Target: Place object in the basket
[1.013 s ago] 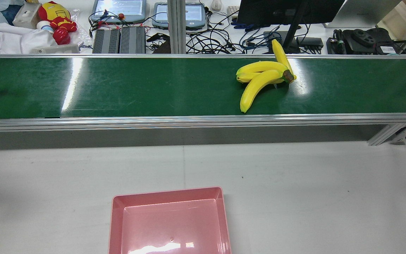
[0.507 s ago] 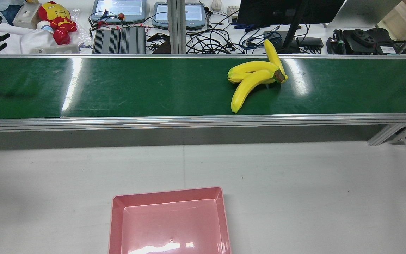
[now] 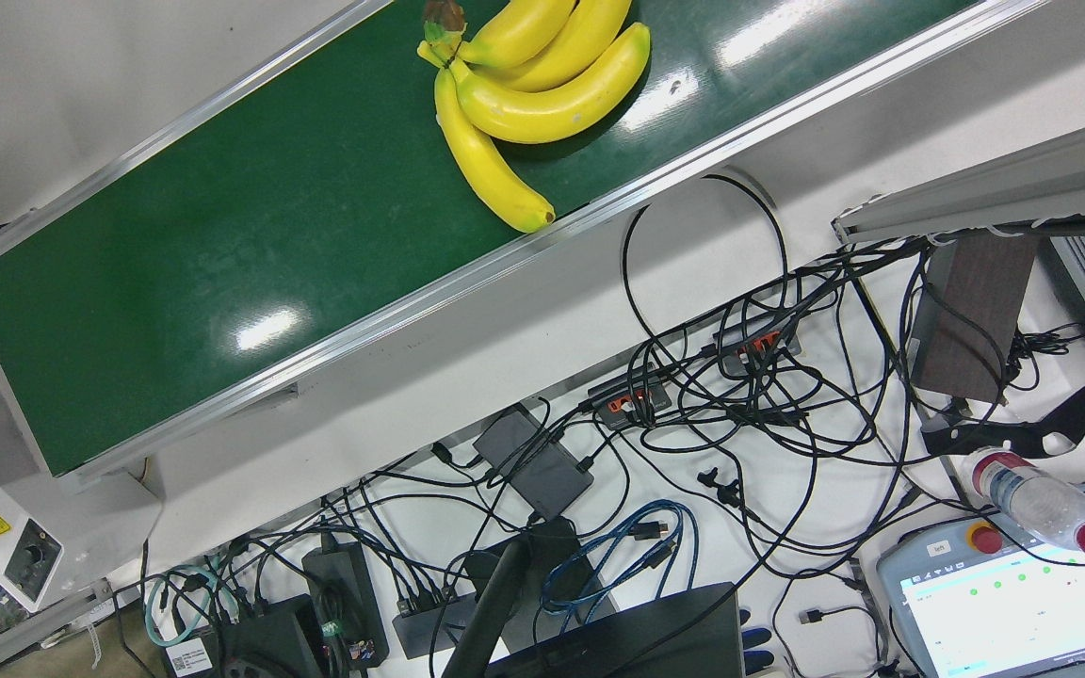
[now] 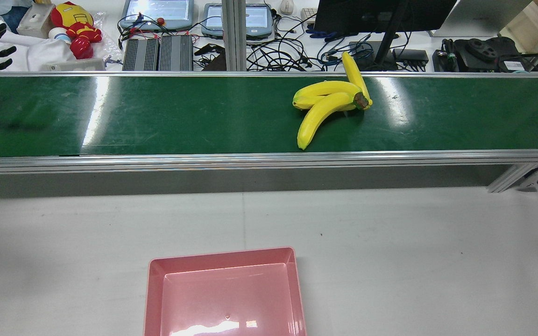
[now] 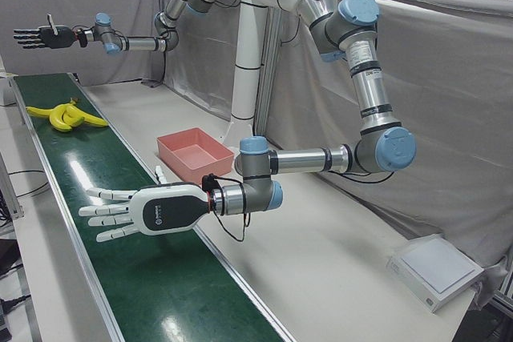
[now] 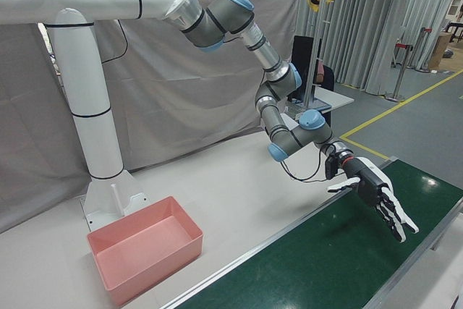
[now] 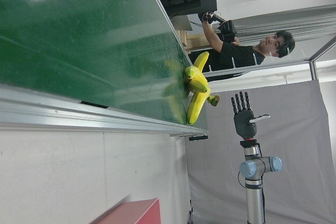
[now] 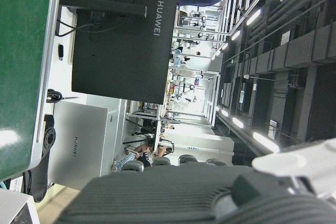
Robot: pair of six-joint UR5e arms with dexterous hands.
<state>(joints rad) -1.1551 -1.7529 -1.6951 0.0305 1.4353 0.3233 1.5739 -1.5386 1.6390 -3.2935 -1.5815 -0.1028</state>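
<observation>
Fingers (image 5: 104, 195) of the white-shelled left hand (image 5: 152, 210) are spread flat and hold nothing. It hovers on edge above the dark green conveyor belt (image 4: 180, 116), at the belt's far left end as the rear view shows it.

From there the bunch of yellow bananas (image 4: 327, 107) lies well to the right along the belt, past its middle, with bare green surface between. The hand's own camera looks straight down the belt at the bunch, so the line from hand to fruit runs along the belt's length, not across it.

The bunch lies flat. Its brown stem is at the right end, and the fruits fan out from it:
- Two point left.
- One points away over the far rail.
- The longest slants left and near, its tip almost at the near rail.

The right hand (image 5: 48, 36) is also empty and splayed. It is held high beyond the bunch, over the belt's right end, and it looks the nearer of the two to the fruit, though raised well above it.

The pink rectangular plastic basket (image 4: 222, 255) sits empty on the white table, on the near side of the belt and a little left of the bunch. Whichever hand takes the fruit must carry it near and leftward.

A grasp across the thick middle of the fan, close to the stem, seems the likeliest to hold.
</observation>
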